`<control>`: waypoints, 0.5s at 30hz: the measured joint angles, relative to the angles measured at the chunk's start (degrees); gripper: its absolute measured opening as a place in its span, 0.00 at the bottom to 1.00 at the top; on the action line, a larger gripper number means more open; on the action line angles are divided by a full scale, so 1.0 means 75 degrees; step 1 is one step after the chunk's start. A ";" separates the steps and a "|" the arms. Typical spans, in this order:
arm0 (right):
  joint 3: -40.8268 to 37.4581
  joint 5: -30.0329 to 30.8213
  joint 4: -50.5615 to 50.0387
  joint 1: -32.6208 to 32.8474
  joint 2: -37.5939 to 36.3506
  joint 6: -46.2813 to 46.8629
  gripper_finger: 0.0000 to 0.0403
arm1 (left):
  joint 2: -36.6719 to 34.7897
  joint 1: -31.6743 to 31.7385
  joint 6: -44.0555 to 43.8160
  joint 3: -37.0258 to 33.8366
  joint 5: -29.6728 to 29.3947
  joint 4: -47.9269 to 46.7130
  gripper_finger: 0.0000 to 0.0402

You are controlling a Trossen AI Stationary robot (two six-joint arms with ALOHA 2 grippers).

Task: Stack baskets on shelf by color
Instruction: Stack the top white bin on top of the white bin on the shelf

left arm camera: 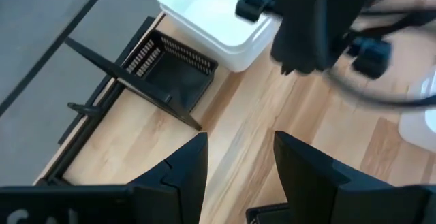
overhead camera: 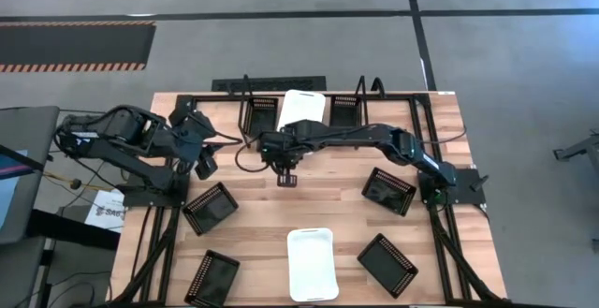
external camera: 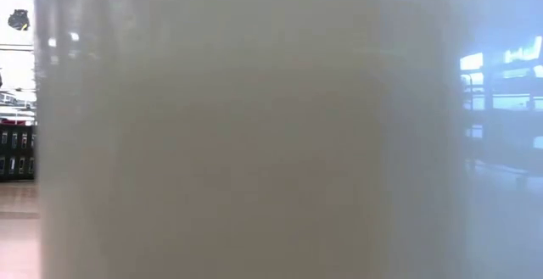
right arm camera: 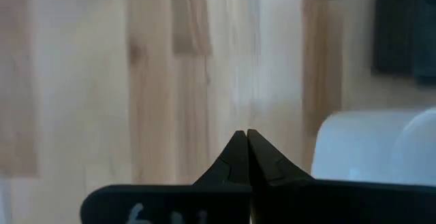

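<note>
In the high view one white basket (overhead camera: 302, 109) sits in the shelf (overhead camera: 245, 86) at the table's far edge, between two black baskets (overhead camera: 260, 113) (overhead camera: 344, 110). Another white basket (overhead camera: 312, 263) lies near the near edge and fills the low view (external camera: 254, 143). Several black baskets (overhead camera: 208, 207) (overhead camera: 387, 191) lie around it on the table. My right gripper (overhead camera: 287, 179) (right arm camera: 246, 134) hangs shut over bare wood at mid-table, holding nothing. My left gripper (overhead camera: 205, 165) (left arm camera: 238, 142) is open above the table's left part, facing a shelf black basket (left arm camera: 170, 74) and the white basket (left arm camera: 218, 20).
Two more black baskets (overhead camera: 211, 276) (overhead camera: 387, 264) lie by the near corners. The right arm (left arm camera: 320, 26) crosses in front of the shelf. A white basket's rim (right arm camera: 375, 146) shows beside the right fingers. Bare wood lies between the shelf and the near white basket.
</note>
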 joint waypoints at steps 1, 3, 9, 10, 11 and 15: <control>-0.0158 -0.0018 -0.0032 -0.0003 0.0010 0.0000 0.00 | 0.0000 0.0000 -0.0001 0.0000 0.0000 -0.0001 0.39; -0.0530 -0.0164 0.0008 0.0003 0.0013 -0.0003 0.00 | 0.0000 0.0000 0.0001 0.0000 0.0000 -0.0001 0.39; -0.1349 -0.0400 0.0107 0.0003 0.0013 -0.0025 0.00 | 0.0000 0.0000 0.0026 0.0000 0.0000 -0.0001 0.39; -0.1377 -0.0410 0.0130 -0.0016 0.0012 -0.0045 0.00 | 0.0000 0.0000 0.0028 0.0000 0.0003 0.0002 0.39; -0.1386 -0.0416 0.0137 -0.0034 0.0000 -0.0084 0.00 | 0.0000 0.0000 0.0028 0.0000 0.0000 0.0002 0.39; -0.1388 -0.0410 0.0130 -0.0143 -0.0008 -0.0198 0.00 | 0.0000 0.0000 0.0011 0.0000 0.0002 0.0005 0.39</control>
